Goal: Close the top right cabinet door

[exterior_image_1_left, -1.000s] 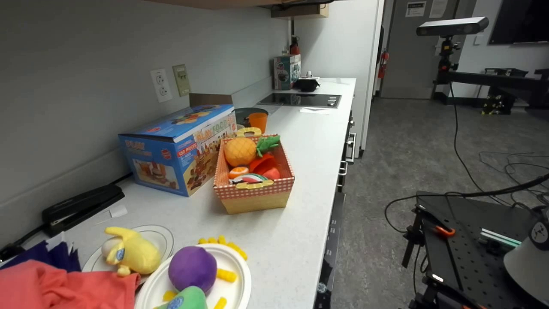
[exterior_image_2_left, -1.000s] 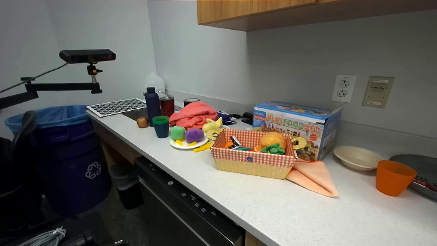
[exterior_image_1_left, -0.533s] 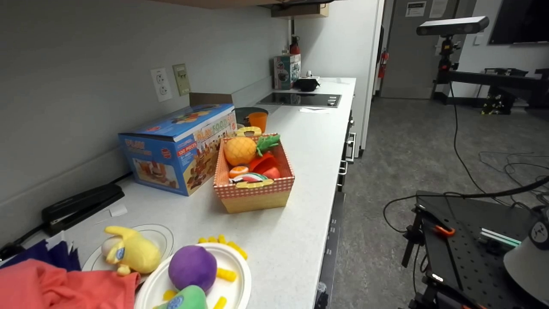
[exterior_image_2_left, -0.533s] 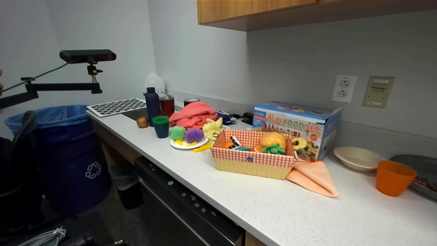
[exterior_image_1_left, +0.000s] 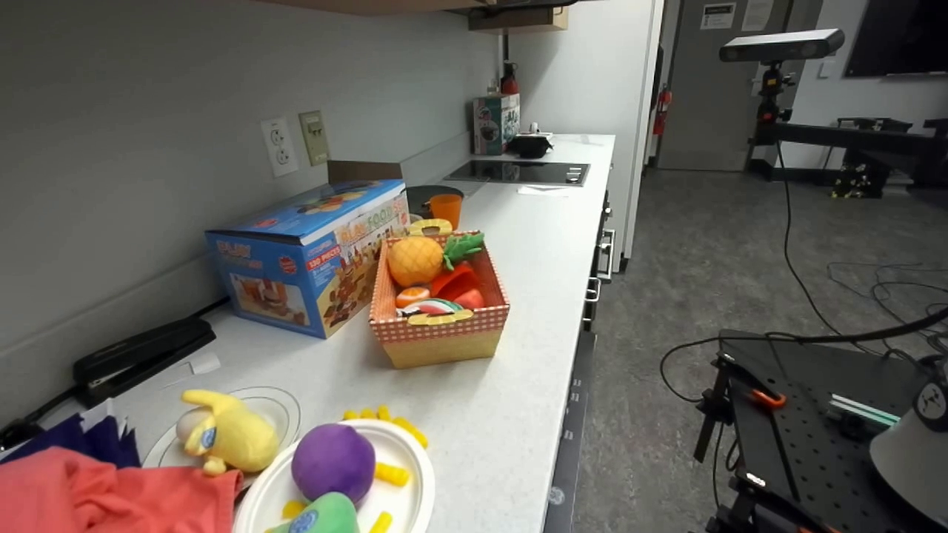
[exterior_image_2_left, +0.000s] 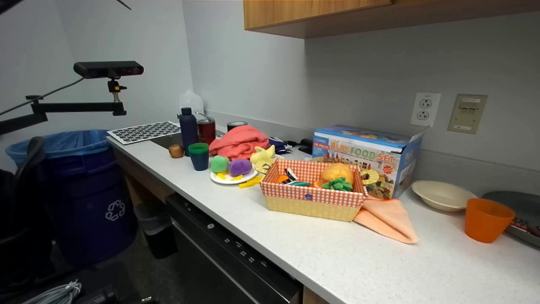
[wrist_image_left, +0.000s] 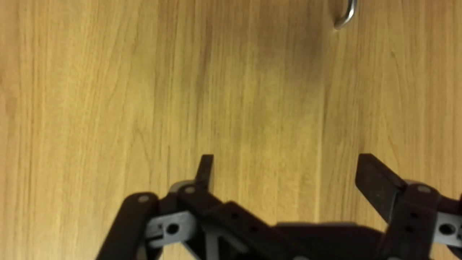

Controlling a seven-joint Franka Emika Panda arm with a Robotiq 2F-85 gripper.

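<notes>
While the gripper (wrist_image_left: 285,157) is holding its fingers (wrist_image_left: 377,186) well apart, a wood-grained cabinet door (wrist_image_left: 252,90) is filling the wrist view beyond them, a curved metal handle (wrist_image_left: 350,12) showing at the upper right; whether the door is standing ajar is proving impossible to tell. In an exterior view, a wooden cabinet (exterior_image_2_left: 316,14) is hanging above a pale counter (exterior_image_2_left: 337,253), where a red-checked basket (exterior_image_2_left: 312,207) of toy fruit (exterior_image_2_left: 337,172) is sitting just beside a blue play food box (exterior_image_2_left: 363,145), an orange cup (exterior_image_2_left: 487,221) standing well apart.
</notes>
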